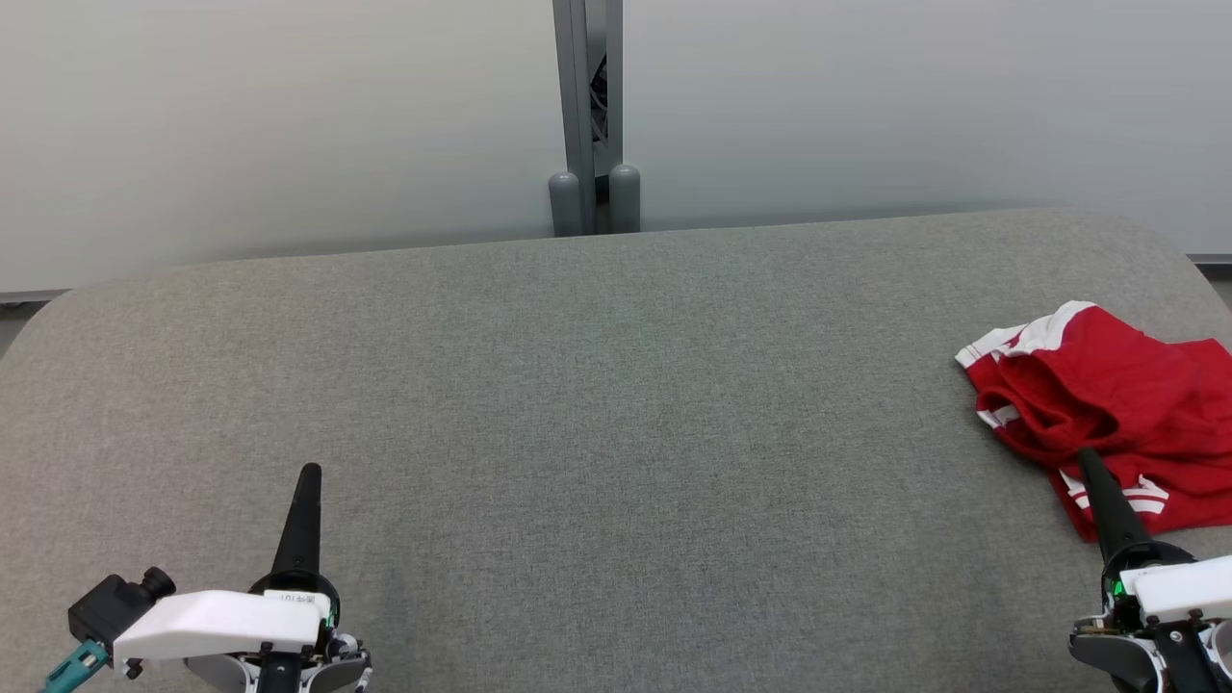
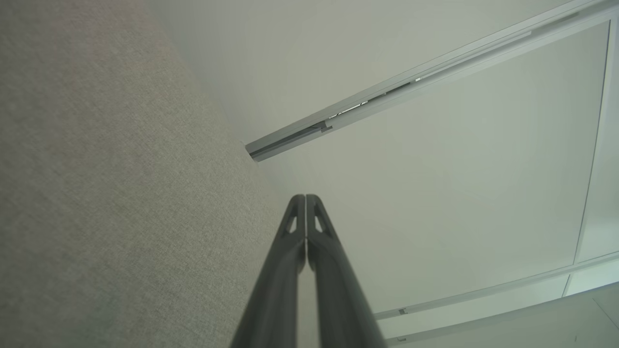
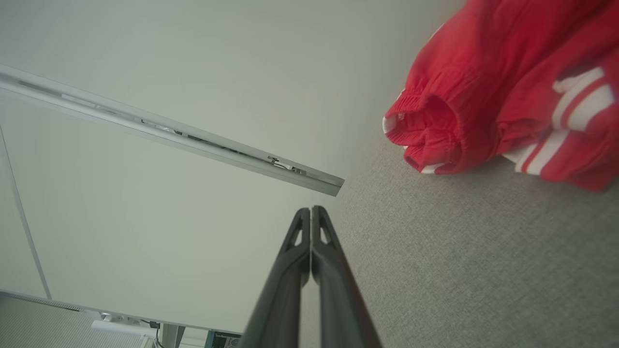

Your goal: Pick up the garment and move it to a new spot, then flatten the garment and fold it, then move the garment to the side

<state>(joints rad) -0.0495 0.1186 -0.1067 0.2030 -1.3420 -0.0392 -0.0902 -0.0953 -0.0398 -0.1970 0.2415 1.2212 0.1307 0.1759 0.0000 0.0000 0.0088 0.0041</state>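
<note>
A crumpled red garment (image 1: 1107, 414) with white stripes lies at the far right of the grey fabric table (image 1: 597, 404); in the right wrist view the garment (image 3: 508, 92) sits at the upper right. My right gripper (image 1: 1086, 457) is at the lower right, shut and empty, its tip overlapping the garment's near edge in the head view. In the right wrist view the shut fingers (image 3: 311, 212) point past the garment's left side, apart from it. My left gripper (image 1: 310, 474) rests at the lower left, shut, with nothing in it; its fingers (image 2: 305, 200) are pressed together.
A grey metal post (image 1: 589, 115) stands behind the table's far edge against pale wall panels (image 1: 289, 115). The table's rounded corners sit at far left and far right. The garment reaches the right border of the head view.
</note>
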